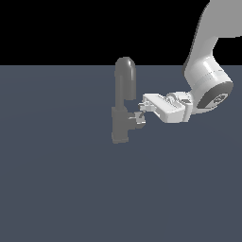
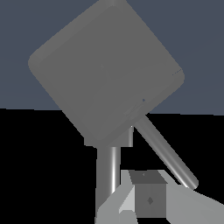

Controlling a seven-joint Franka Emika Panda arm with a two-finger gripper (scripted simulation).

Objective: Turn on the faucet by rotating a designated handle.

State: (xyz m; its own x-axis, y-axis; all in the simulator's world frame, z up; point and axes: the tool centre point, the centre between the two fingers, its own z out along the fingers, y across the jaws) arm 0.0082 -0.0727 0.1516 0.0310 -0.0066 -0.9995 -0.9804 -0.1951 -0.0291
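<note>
Apparently the white arm's tool (image 1: pixel 141 111) is reaching the small grey blocky handle stub (image 1: pixel 137 119) jutting from the matte grey arched faucet (image 1: pixel 124 101) standing mid-bench. Whether its fingers are spreading or pinching, I cannot tell. Judging by this, contact is forming and rotation is remaining.

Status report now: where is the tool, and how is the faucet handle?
Tool at the handle, contact unclear, open or shut unclear. Faucet upright. Nothing else in the way.
</note>
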